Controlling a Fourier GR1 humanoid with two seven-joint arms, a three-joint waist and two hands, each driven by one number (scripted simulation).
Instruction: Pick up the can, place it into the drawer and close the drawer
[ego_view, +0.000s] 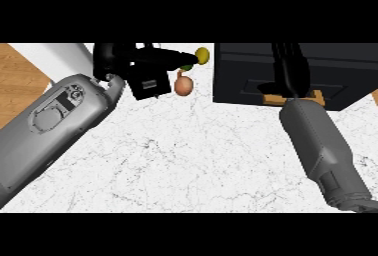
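Apparently no visible can; right hand (289, 70) against dark drawer (244, 75).

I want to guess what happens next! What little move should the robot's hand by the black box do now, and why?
Probably push the drawer in. The right hand reaches over the black drawer unit, and the wooden drawer handle sticks out just below it. No can shows anywhere on the counter, so it may already be inside.

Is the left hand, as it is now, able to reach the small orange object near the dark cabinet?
Probably yes. The left hand is at the counter's far edge, right beside the orange object, and nothing lies between them. The dark cabinet stands on the object's other side, so that side is tight.
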